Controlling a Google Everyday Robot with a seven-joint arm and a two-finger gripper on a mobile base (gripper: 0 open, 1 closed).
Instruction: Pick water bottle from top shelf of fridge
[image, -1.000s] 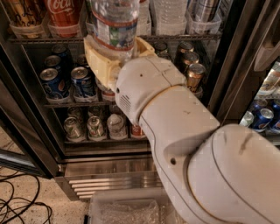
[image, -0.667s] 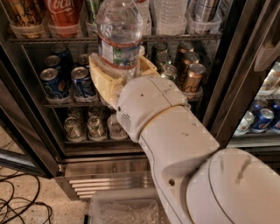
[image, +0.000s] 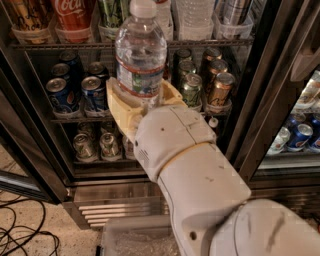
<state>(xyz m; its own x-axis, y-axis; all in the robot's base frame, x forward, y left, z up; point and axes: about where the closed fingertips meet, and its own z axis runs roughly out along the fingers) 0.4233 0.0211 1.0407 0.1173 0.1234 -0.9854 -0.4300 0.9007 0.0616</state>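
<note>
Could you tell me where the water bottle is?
The water bottle sits upright in the gripper, upper centre of the camera view, before the fridge.

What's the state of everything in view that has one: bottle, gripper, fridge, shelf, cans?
water bottle: upright, capped, looks full, held in front of the fridge, off the shelf.
gripper: shut on the water bottle's lower part, in front of the can rows.
fridge: door open, inside exposed.
top shelf: stocked with upright cans and bottles.
cans: upright in rows on and below the top shelf.
</note>
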